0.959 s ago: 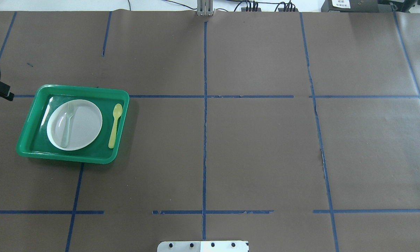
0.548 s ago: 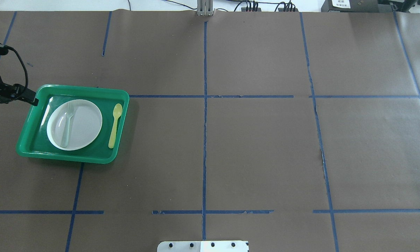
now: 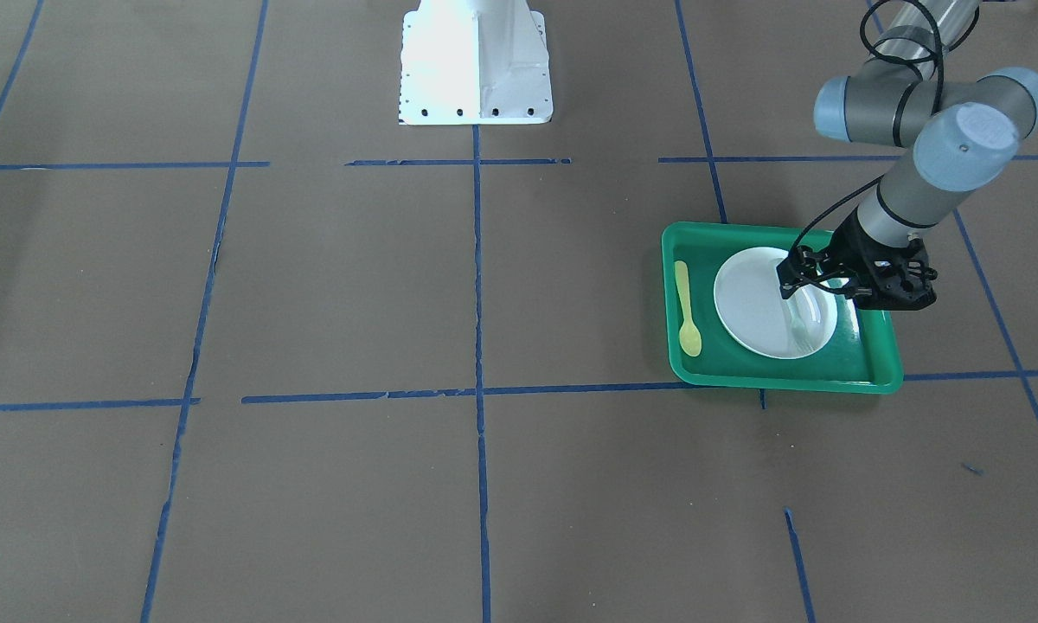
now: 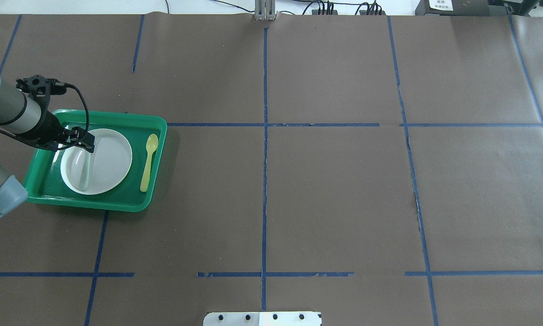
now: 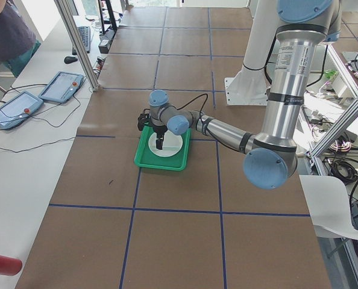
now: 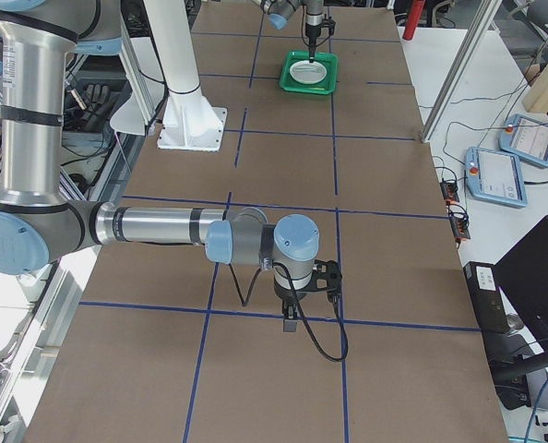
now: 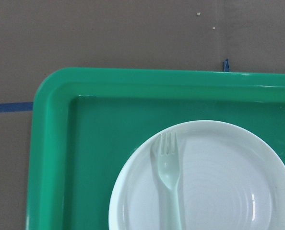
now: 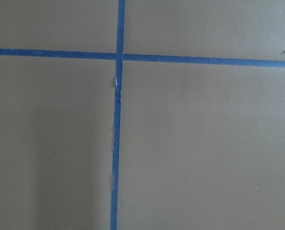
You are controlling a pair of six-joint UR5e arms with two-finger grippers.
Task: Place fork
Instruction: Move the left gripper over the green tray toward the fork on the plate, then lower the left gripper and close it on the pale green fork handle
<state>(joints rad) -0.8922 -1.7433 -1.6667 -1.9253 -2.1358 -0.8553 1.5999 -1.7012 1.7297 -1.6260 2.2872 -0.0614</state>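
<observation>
The pale fork [image 7: 169, 184] lies on the white plate [image 4: 106, 160], along the plate's left side, with its tines pointing away from the robot. The plate sits in a green tray [image 4: 156, 124]. The fork's handle also shows in the overhead view [image 4: 86, 174] and the front view [image 3: 806, 324]. My left gripper [image 4: 89, 146] hovers over the fork and the plate [image 3: 748, 303]. It is empty, but I cannot tell whether it is open. My right gripper [image 6: 291, 323] hangs over bare table far from the tray, and I cannot tell whether it is open.
A yellow plastic spoon [image 4: 148, 163] lies in the tray to the right of the plate. The table is covered in brown paper with blue tape lines [image 4: 264, 136]. The white robot base [image 3: 476, 61] stands at the near edge.
My left arm has come in from the left edge and moved right, from outside the tray to above the plate and fork. The fork, plate and spoon have not moved.
</observation>
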